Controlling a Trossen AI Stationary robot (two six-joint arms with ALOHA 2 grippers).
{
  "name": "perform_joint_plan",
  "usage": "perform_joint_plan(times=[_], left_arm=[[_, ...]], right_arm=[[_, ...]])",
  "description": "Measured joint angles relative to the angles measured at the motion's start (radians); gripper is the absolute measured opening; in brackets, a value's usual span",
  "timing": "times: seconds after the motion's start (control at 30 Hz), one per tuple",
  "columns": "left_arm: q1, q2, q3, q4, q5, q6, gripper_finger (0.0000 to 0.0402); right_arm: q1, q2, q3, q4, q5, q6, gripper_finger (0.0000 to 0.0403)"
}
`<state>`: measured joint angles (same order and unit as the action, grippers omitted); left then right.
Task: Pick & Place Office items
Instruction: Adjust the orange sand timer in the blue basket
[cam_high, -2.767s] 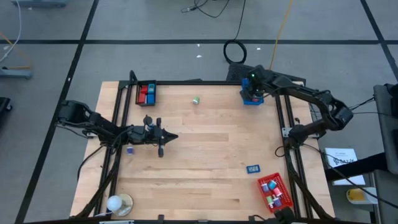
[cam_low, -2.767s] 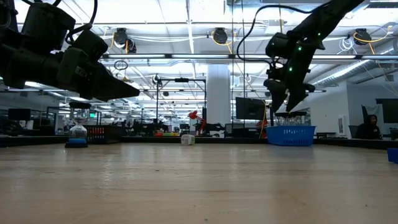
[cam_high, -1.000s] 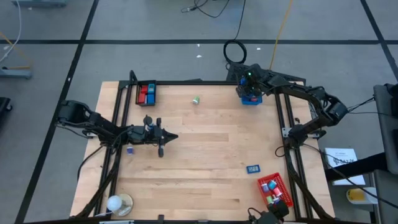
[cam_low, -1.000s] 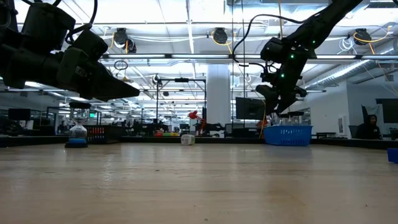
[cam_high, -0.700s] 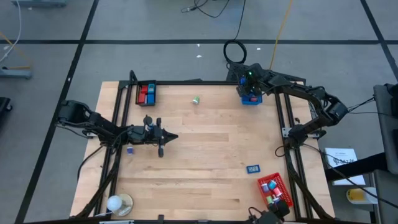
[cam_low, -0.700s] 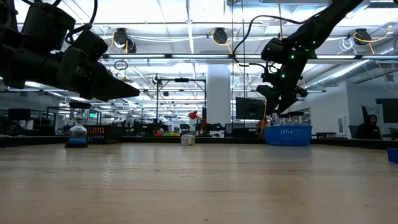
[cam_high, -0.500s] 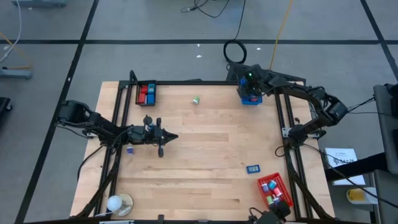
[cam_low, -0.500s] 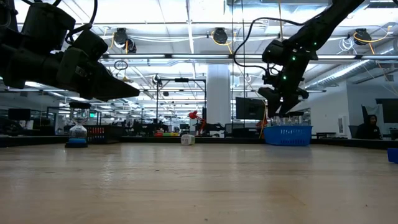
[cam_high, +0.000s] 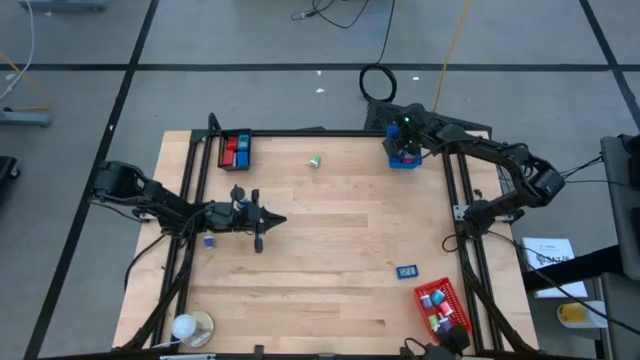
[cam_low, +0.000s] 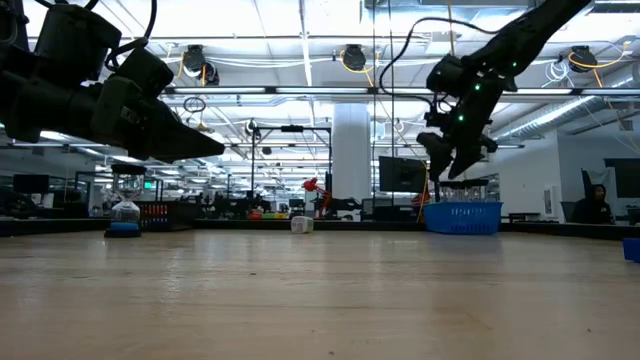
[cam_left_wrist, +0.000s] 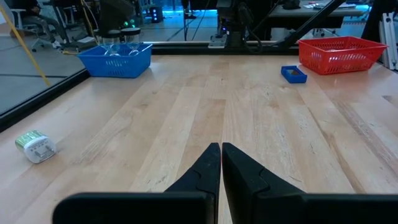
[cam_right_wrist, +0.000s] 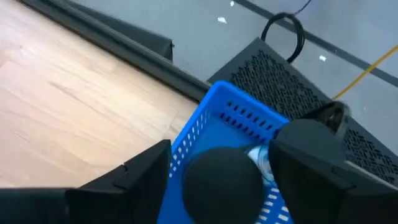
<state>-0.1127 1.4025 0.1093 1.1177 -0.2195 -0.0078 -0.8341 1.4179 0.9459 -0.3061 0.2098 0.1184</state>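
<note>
Thumb-sized office items, scattered: a green-and-white one (cam_high: 315, 160) alone at upper middle of the high view, a flat blue one (cam_high: 407, 271) at lower right just above the red tray (cam_high: 420, 294), and a tiny blue one (cam_high: 209, 240) at left centre. More heaped in the red tray and in the black tray (cam_high: 221, 150) at upper left.

Probably light and stiff, hard plastic by the look. Little weight to fight, but easy to flick or skate across the smooth wooden surface (cam_high: 330, 240). Best pinched across the narrow sides, low and square. Rounder ones likely to roll if nudged.

Right claw (cam_high: 404, 140) at upper right of the high view, hanging over the blue tray (cam_high: 404, 162), fingers spread wide. In the right wrist view, a dark round lump (cam_right_wrist: 224, 177) between them with gaps on either side, so apparently not gripped. Hard to say what it is. Left claw (cam_high: 275, 220) at left centre, pinched shut on nothing, pointing across bare wood.

Nothing between the loose items and either claw. Worth minding: the tray walls, the black frame rails (cam_high: 300, 131) along the surface edges, and the round white and tan object (cam_high: 190, 326) at lower left.
</note>
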Motion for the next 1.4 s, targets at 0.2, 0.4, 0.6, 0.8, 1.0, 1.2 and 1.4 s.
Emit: perform_joint_plan(times=[0.2,0.4,0.6,0.8,1.0,1.2,1.4], left_arm=[[0.000,0.000,0.000,0.000,0.000,0.000,0.0021],[0.000,0.000,0.000,0.000,0.000,0.000,0.0021],[0.000,0.000,0.000,0.000,0.000,-0.001,0.0021],[0.000,0.000,0.000,0.000,0.000,-0.002,0.0021],[0.000,0.000,0.000,0.000,0.000,-0.003,0.0021],[0.000,0.000,0.000,0.000,0.000,-0.003,0.0021],[0.000,0.000,0.000,0.000,0.000,-0.004,0.0021]], right_arm=[[0.010,-0.104,0.000,-0.051,0.001,0.001,0.0280],[0.024,-0.219,0.000,-0.257,-0.001,0.025,0.0227],[0.109,-0.263,0.000,-0.447,-0.002,0.031,0.0104],[0.207,-0.263,-0.066,-0.410,-0.003,0.033,0.0007],[0.186,-0.261,-0.217,-0.217,0.048,0.022,0.0017],[0.160,-0.262,-0.286,-0.051,0.102,0.001,0.0002],[0.140,-0.252,-0.309,-0.043,0.068,0.017,0.0002]])
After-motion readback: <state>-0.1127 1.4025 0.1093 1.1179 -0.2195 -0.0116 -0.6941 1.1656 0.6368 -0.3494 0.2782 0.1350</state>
